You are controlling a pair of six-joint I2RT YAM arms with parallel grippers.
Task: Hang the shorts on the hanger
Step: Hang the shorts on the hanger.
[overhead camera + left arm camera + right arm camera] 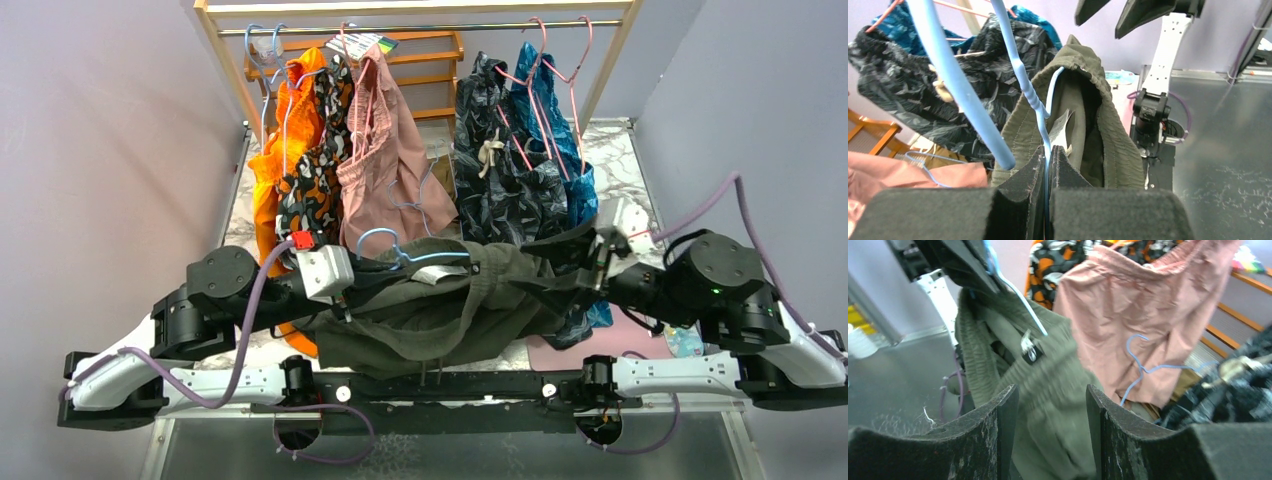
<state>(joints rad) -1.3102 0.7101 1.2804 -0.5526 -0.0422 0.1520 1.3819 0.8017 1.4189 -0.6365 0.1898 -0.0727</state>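
Note:
The dark olive shorts (440,315) hang between my two arms, draped over the light-blue wire hanger (415,255). My left gripper (1049,149) is shut on the hanger's (1020,75) wire just below its twisted neck, and the shorts' (1115,130) waistband wraps the wire beyond it. My right gripper (1050,390) is open at the shorts' (1048,390) far end. Blurred olive cloth shows between its fingers (1003,412), which stand apart from it. From above, the right gripper (588,262) sits at the shorts' right edge.
The wooden rack (225,60) behind carries orange shorts (275,160), dusty-pink shorts (385,150), dark leaf-print shorts (495,170) and teal shorts (570,150) on pink and blue hangers. Another blue hanger (1143,367) hangs before the pink shorts. A pink mat (610,335) lies by the right arm.

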